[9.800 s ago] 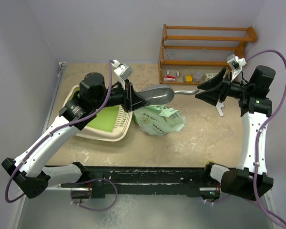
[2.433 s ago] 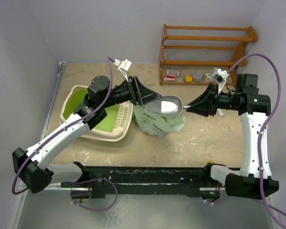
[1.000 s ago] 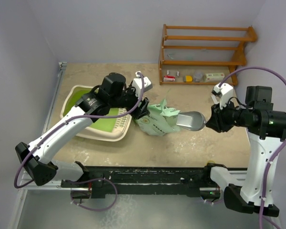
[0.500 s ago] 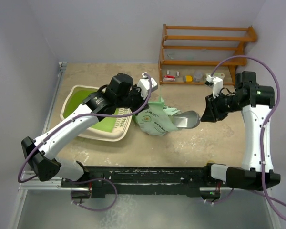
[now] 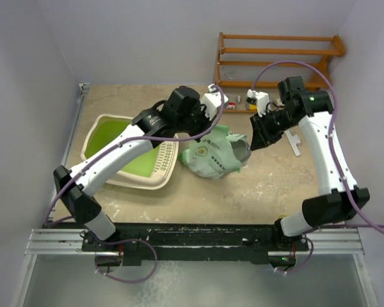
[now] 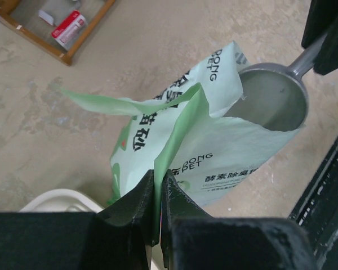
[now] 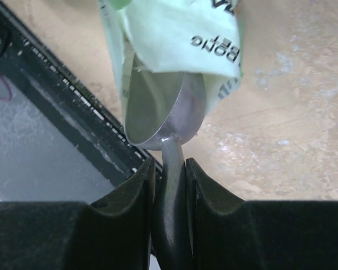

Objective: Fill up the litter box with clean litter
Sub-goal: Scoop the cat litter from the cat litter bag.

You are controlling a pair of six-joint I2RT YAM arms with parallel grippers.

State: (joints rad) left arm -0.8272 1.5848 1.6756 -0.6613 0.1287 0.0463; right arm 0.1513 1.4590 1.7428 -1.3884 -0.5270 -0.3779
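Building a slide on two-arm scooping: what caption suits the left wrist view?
Left gripper pinches the green bag open by its edge, with the metal scoop resting in its mouth.

The overhead view is bright and evenly lit from above, with soft shadows on the table (image 5: 275,185). In the wrist views the left gripper (image 6: 159,179) and right gripper (image 7: 169,166) are dark and slightly blurred. The scoop (image 6: 273,104) carries a dull sheen, and the bag (image 6: 225,152) print reads sharp.
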